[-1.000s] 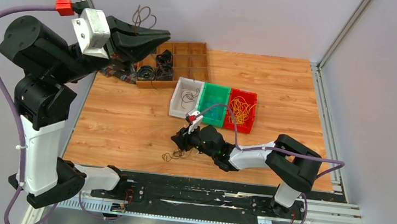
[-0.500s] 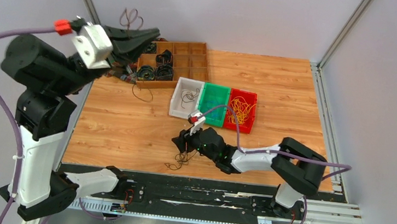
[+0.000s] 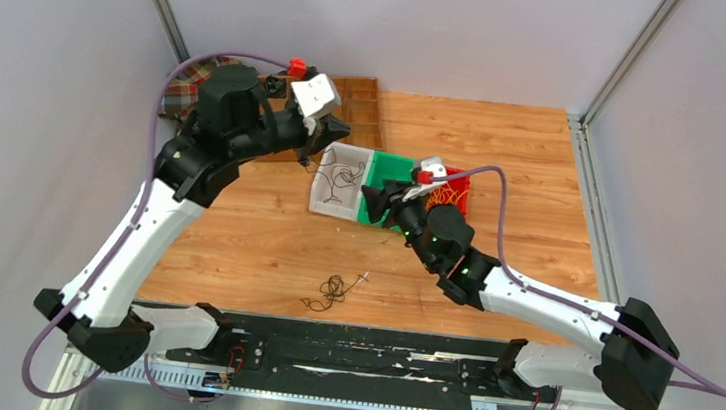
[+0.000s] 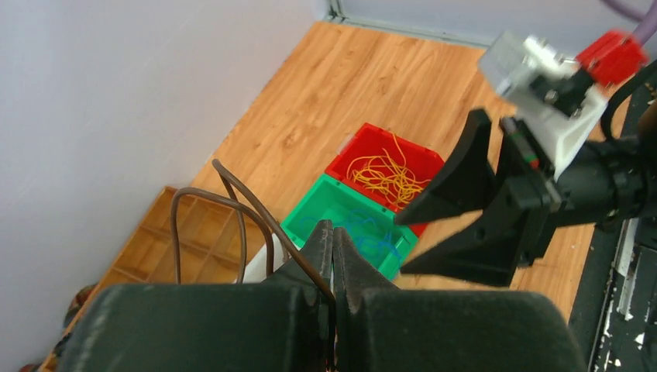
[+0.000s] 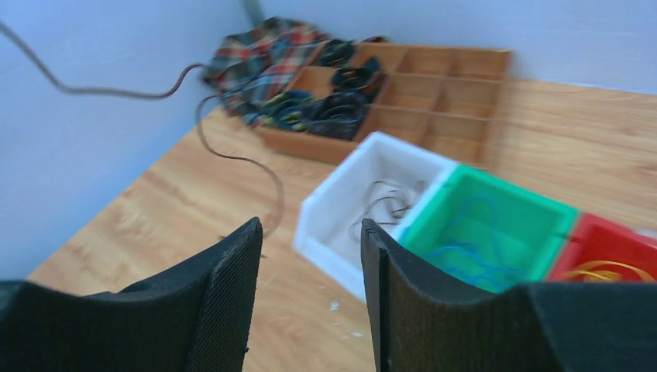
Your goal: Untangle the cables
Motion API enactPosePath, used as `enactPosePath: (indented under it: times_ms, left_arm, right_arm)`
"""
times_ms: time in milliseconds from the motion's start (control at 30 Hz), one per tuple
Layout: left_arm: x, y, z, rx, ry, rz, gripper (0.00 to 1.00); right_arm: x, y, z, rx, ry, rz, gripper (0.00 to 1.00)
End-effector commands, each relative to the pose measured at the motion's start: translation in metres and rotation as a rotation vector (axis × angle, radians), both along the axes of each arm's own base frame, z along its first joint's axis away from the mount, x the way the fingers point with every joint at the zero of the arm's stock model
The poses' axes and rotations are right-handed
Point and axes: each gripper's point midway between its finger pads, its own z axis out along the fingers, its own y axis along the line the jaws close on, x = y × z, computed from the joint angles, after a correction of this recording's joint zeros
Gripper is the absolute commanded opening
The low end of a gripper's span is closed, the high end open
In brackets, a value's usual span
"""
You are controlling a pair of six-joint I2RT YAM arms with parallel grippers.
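My left gripper [image 3: 333, 140] hangs over the white bin [image 3: 319, 193], shut on a thin dark brown cable [image 3: 340, 175] that dangles into it. In the left wrist view the jaws [image 4: 333, 232] are pressed together on that cable [image 4: 232, 203], which loops up to the left. My right gripper [image 3: 371, 204] is open and empty at the near edge of the green bin [image 3: 395, 168]; the right wrist view shows its fingers [image 5: 310, 232] spread, with the hanging cable [image 5: 259, 164] ahead. A small dark cable tangle [image 3: 329, 290] lies on the table near the front.
The red bin [image 3: 453, 236] holds yellow cables [image 4: 387, 172] and the green bin holds blue ones [image 5: 472, 232]. A wooden compartment tray [image 5: 434, 77] with black coils and a plaid cloth [image 5: 263, 50] sit at the back left. The two grippers are close together.
My left arm swung from the back left down to the white bin, carrying the brown cable. My right arm lifted off the front tangle and moved back to the green bin.
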Motion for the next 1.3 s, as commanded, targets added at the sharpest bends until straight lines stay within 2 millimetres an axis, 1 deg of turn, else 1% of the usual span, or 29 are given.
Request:
enactPosePath:
  times_ms: [0, 67, 133, 233, 300, 467, 800, 900, 967, 1133, 1267]
  left_arm:
    - [0.019, -0.020, 0.001, -0.015, -0.018, -0.030, 0.00]
    - [0.038, -0.023, -0.007, 0.024, -0.036, -0.006, 0.01]
    - [0.059, -0.024, -0.016, 0.073, -0.057, 0.033, 0.00]
    - [0.082, -0.026, -0.034, 0.144, -0.076, 0.062, 0.01]
    - [0.092, -0.031, -0.047, 0.181, -0.076, 0.052, 0.00]
    - [0.115, -0.039, -0.078, 0.267, -0.090, 0.021, 0.00]
    - [0.151, -0.038, -0.139, 0.421, -0.089, -0.002, 0.01]
    - [0.159, -0.037, -0.159, 0.449, -0.082, -0.005, 0.01]
    - [0.162, -0.038, -0.174, 0.459, -0.057, -0.014, 0.01]
    - [0.155, -0.044, -0.217, 0.447, 0.083, -0.043, 0.00]
    - [0.149, -0.039, -0.249, 0.474, 0.160, -0.045, 0.00]
  right_arm:
    - [0.031, -0.062, -0.015, -0.082, 0.040, -0.243, 0.50]
    - [0.037, -0.082, -0.021, -0.100, 0.052, -0.303, 0.50]
    - [0.038, -0.095, -0.025, -0.103, 0.054, -0.336, 0.50]
    - [0.038, -0.111, -0.034, -0.114, 0.061, -0.371, 0.49]
    - [0.037, -0.117, -0.040, -0.126, 0.064, -0.388, 0.49]
    - [0.033, -0.126, -0.052, -0.138, 0.074, -0.405, 0.48]
    - [0.034, -0.133, -0.058, -0.171, 0.079, -0.423, 0.48]
    - [0.033, -0.133, -0.059, -0.179, 0.084, -0.424, 0.47]
    - [0.033, -0.135, -0.059, -0.183, 0.084, -0.429, 0.47]
    - [0.032, -0.139, -0.054, -0.188, 0.080, -0.439, 0.47]
    - [0.033, -0.140, -0.049, -0.194, 0.076, -0.444, 0.47]
